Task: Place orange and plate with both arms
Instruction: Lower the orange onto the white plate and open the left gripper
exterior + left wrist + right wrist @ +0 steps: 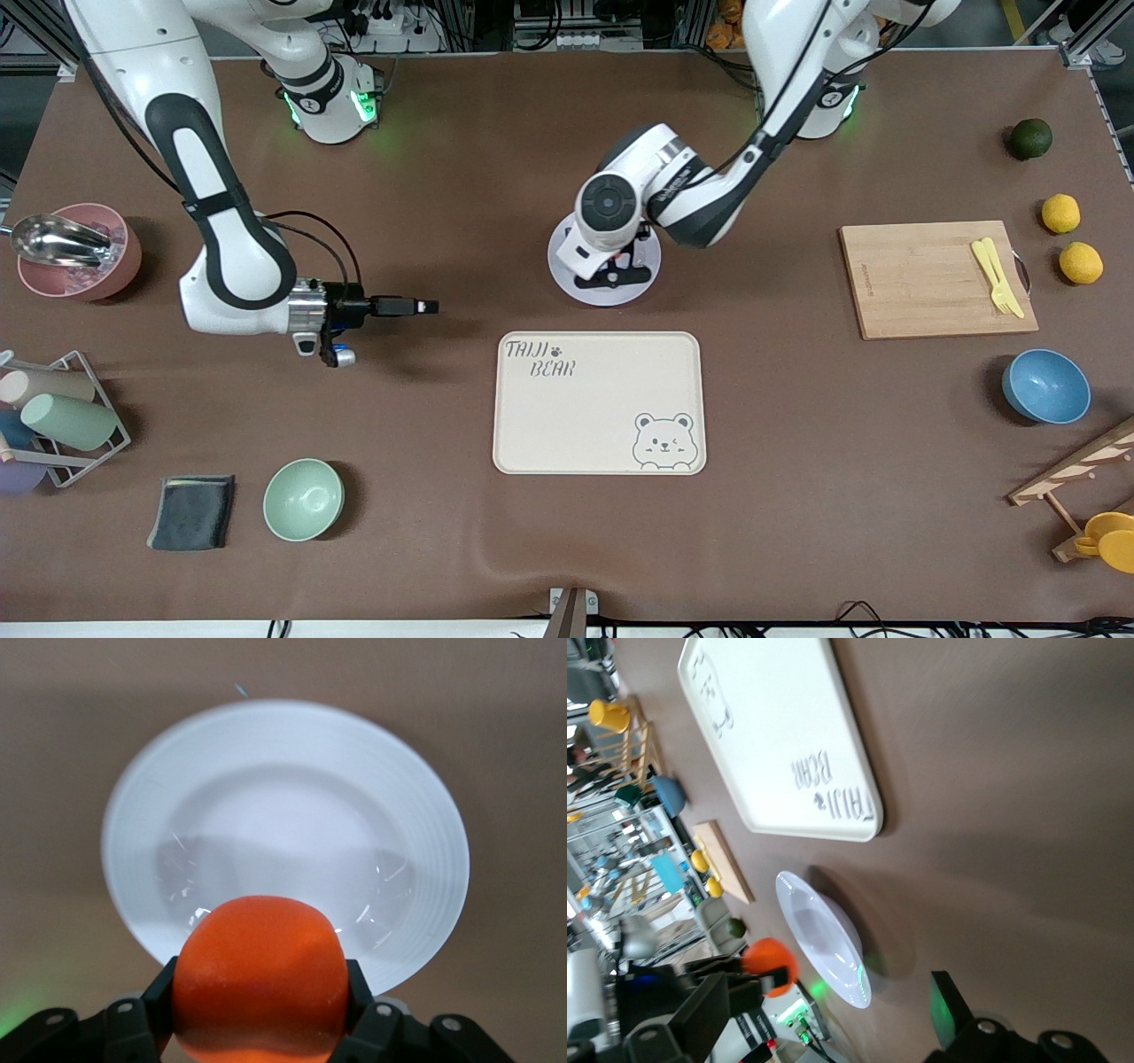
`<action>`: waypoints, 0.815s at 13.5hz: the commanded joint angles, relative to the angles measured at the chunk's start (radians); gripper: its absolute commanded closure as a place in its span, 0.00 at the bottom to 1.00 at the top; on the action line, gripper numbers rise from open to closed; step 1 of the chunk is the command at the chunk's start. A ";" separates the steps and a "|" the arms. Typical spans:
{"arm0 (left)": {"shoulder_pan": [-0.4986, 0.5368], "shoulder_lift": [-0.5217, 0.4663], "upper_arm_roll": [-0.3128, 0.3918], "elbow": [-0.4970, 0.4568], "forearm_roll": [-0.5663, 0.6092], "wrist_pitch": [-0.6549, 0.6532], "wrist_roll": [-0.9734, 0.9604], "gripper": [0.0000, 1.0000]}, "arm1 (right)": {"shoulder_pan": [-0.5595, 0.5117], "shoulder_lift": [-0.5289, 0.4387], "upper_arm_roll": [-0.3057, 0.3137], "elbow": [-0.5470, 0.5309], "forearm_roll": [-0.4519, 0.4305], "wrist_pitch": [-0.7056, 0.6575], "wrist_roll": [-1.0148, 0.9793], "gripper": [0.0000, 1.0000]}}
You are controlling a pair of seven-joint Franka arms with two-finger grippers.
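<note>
Fingers (pixel 155 1001) of my left gripper (pixel 259 1010) pinch the orange (pixel 259 979) from both sides, holding it in the air directly over the plate (pixel 425 859). My left arm bends down steeply from its base, wrist pointing at the table. The plate lies bare on the brown table (pixel 443 177), just farther from the front camera than the cream bear tray (pixel 599 403), which holds nothing. My right gripper (pixel 427 307) is slanted downward and moving above the table, toward the right arm's end, fingers wide open, holding nothing.
</note>
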 commanded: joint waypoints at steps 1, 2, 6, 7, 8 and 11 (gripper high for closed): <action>-0.016 0.050 0.012 0.055 0.032 -0.021 -0.015 1.00 | 0.045 0.039 -0.004 -0.016 0.083 0.008 -0.093 0.00; -0.016 0.060 0.012 0.055 0.035 -0.021 -0.015 1.00 | 0.059 0.054 -0.004 -0.017 0.113 0.008 -0.134 0.00; -0.008 0.063 0.012 0.059 0.038 -0.026 -0.004 0.00 | 0.090 0.083 -0.003 -0.034 0.218 0.009 -0.202 0.00; -0.008 0.052 0.013 0.059 0.041 -0.027 -0.005 0.00 | 0.119 0.083 -0.004 -0.040 0.271 0.014 -0.208 0.00; 0.001 0.037 0.013 0.061 0.047 -0.027 -0.005 0.00 | 0.146 0.082 -0.006 -0.048 0.304 0.024 -0.217 0.00; 0.053 -0.032 0.045 0.090 0.050 -0.027 -0.005 0.00 | 0.197 0.082 -0.004 -0.054 0.359 0.072 -0.253 0.00</action>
